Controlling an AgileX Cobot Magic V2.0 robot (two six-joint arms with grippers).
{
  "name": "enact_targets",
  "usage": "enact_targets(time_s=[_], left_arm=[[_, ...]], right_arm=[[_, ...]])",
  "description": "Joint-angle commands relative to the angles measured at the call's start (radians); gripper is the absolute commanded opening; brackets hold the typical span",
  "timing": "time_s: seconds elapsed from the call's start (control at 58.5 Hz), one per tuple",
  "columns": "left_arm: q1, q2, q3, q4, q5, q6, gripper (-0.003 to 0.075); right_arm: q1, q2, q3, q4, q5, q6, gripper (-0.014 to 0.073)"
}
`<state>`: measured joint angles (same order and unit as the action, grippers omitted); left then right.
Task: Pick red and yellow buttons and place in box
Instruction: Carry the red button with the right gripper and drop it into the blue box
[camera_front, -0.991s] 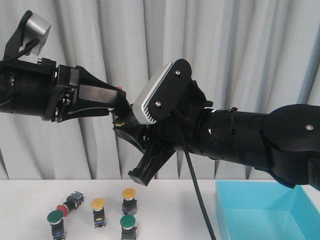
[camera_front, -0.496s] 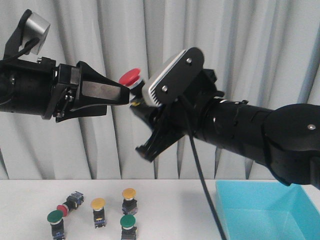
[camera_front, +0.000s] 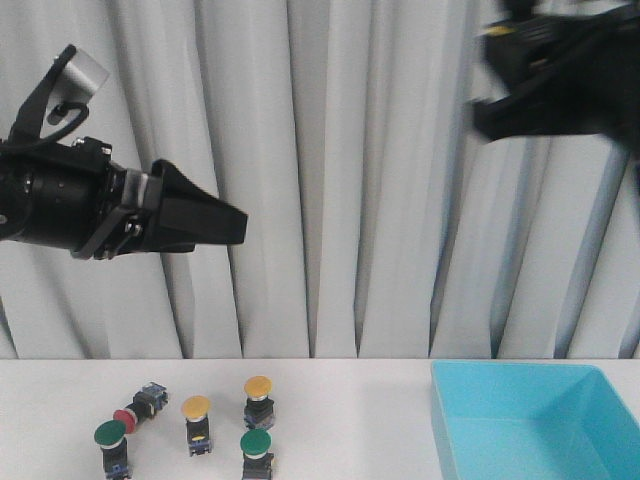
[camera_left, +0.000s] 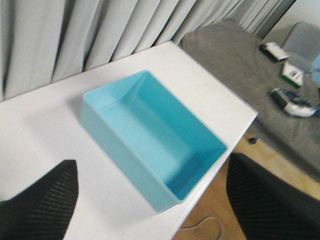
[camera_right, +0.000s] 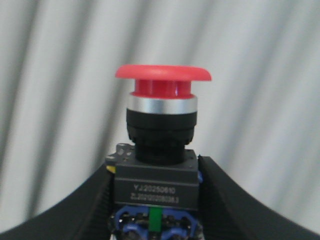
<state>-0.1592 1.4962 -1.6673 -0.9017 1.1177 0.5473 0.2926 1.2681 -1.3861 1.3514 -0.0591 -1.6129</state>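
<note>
Red button (camera_right: 162, 127) sitting clamped in the right gripper (camera_right: 155, 200), high against the curtain (camera_front: 350, 180).
Left gripper (camera_left: 150, 200) is hanging open over the buttons; five buttons (camera_front: 196, 420) are lying on the table (camera_front: 340, 420).

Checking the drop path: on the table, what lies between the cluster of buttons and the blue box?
Nothing: in the front view the white table is bare between the nearest yellow button and the box.

Box (camera_front: 530, 420) sitting on table (camera_front: 350, 420) at right. Five buttons clustering at table's left, well apart from box. Left gripper (camera_front: 225, 225) hanging high above the buttons. Right gripper (camera_right: 155, 200) hanging high above box, a button (camera_right: 157, 145) sitting upright between its fingers (camera_right: 65, 210).
</note>
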Motion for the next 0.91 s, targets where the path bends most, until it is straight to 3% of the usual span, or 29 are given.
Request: enact_targets(time_s=[0.0, 0.137, 0.274, 0.513, 0.701, 0.889], left_arm=[[-0.004, -0.038, -0.03, 0.015, -0.023, 0.0, 0.0551], [-0.004, -0.038, -0.03, 0.087, -0.023, 0.0, 0.0513], [-0.004, -0.037, -0.028, 0.144, -0.025, 0.0, 0.0479], [-0.004, -0.037, -0.028, 0.195, -0.018, -0.003, 0.0443], [-0.004, -0.037, -0.028, 0.195, 0.004, -0.003, 0.0443], [-0.004, -0.037, -0.028, 0.195, 0.006, -0.003, 0.0443]], right_arm=[[-0.113, -0.051, 0.014, 0.06, -0.01, 0.0, -0.0008], [-0.278, -0.052, 0.137, 0.137, 0.072, 0.001, -0.0008], [-0.367, -0.02, 0.279, 0.146, 0.202, 0.041, -0.0008], [-0.381, 0.148, 0.428, 0.09, 0.295, 0.122, -0.0008], [-0.381, 0.34, 0.437, 0.028, 0.39, 0.213, -0.0007], [-0.381, 0.51, 0.437, 0.028, 0.412, 0.214, -0.0006]])
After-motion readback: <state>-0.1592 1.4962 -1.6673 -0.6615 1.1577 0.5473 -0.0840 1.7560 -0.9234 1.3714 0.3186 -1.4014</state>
